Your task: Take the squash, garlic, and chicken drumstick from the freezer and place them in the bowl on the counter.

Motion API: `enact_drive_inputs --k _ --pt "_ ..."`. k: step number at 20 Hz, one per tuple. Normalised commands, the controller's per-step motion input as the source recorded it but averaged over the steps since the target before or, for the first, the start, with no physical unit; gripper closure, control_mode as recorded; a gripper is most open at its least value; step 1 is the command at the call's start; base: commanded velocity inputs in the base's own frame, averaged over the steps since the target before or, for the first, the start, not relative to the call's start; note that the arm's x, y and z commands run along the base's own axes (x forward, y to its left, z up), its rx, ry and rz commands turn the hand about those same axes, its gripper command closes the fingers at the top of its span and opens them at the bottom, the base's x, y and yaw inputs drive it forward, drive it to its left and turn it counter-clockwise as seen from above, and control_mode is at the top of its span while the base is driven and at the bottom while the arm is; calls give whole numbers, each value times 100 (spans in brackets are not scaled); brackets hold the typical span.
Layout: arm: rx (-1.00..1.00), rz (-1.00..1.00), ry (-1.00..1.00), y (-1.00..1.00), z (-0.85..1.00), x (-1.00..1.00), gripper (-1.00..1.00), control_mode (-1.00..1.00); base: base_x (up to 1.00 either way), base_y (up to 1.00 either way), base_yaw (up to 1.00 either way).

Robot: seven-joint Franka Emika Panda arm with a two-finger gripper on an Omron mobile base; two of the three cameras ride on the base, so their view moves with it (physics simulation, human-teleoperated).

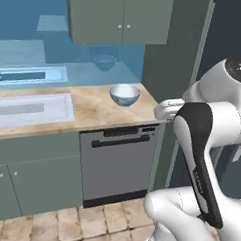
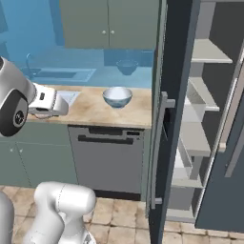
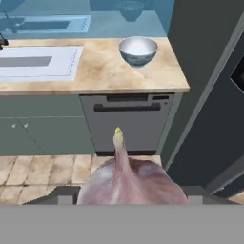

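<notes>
Garlic held in claw; bowl ahead

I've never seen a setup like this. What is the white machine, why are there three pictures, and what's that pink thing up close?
It is a white robot arm in a simulated kitchen. Two pictures come from cameras behind it, left and right. The third looks out from its hand. The pink thing is the garlic, sitting right at the gripper, apparently held. On the counter stands the bowl, beside a sink. The freezer stands open at the right.
</notes>
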Motion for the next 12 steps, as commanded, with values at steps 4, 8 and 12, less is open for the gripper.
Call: enact_drive_inputs --k 4,8,12 --pt "0 0 0 0 0 0 100 100 61 93 -41" --pt "0 0 0 0 0 0 100 100 32 18 -57" --pt "0 0 0 0 0 0 100 100 1 0 -56"
